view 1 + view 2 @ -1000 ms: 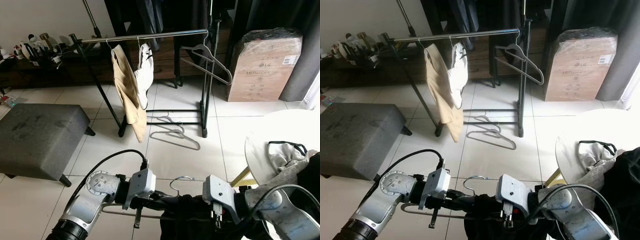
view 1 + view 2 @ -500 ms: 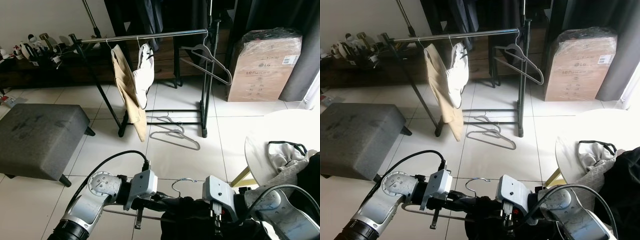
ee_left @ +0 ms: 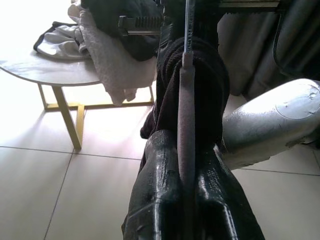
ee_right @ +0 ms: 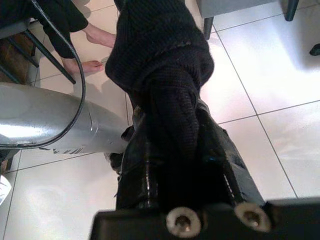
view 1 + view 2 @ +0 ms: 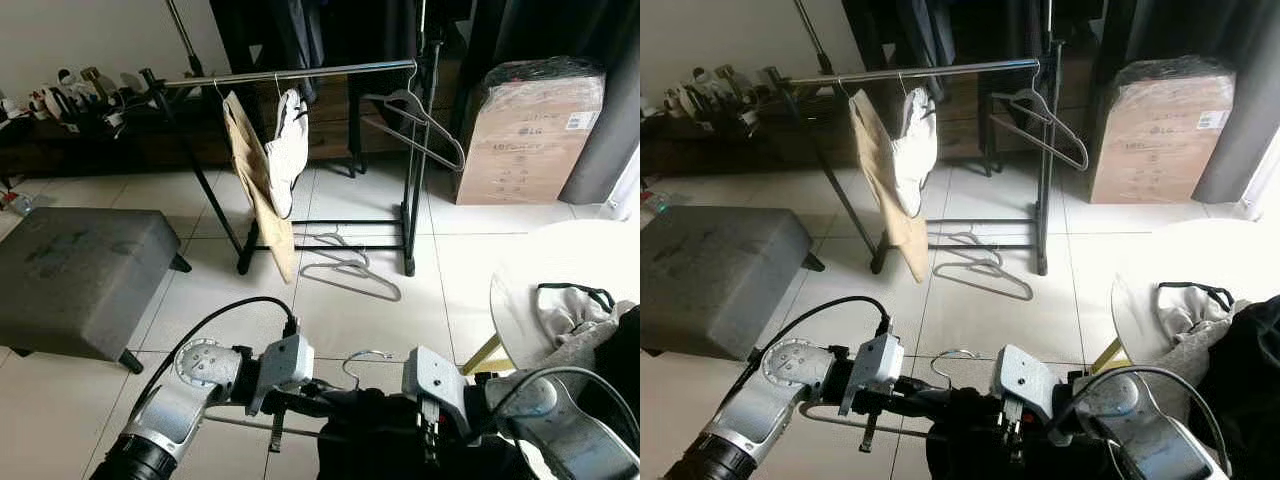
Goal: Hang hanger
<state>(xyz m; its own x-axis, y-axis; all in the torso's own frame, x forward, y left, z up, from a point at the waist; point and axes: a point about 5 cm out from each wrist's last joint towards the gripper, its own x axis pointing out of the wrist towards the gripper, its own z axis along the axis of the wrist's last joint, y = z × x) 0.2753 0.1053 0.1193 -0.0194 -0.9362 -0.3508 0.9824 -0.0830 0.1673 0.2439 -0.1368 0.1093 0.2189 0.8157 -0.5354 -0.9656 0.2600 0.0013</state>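
A clothes rack (image 5: 300, 72) stands across the tiled floor (image 5: 345, 310) ahead, its horizontal rail carrying a tan garment (image 5: 255, 180), a white garment (image 5: 288, 150) and an empty grey hanger (image 5: 415, 120); the rail between them is bare. Two spare hangers (image 5: 350, 268) lie on the tiles at the rack's base. A grey ottoman (image 5: 75, 275) sits to the left, a round table (image 5: 520, 290) heaped with clothes to the right, open tiles between. Low in front, the left gripper (image 3: 182, 170) is closed on the grey bar of the hanger (image 5: 362, 362), whose metal hook rises between the arms, a black knit garment (image 4: 162, 65) draped over it. The right gripper (image 4: 172, 150) pinches that knit.
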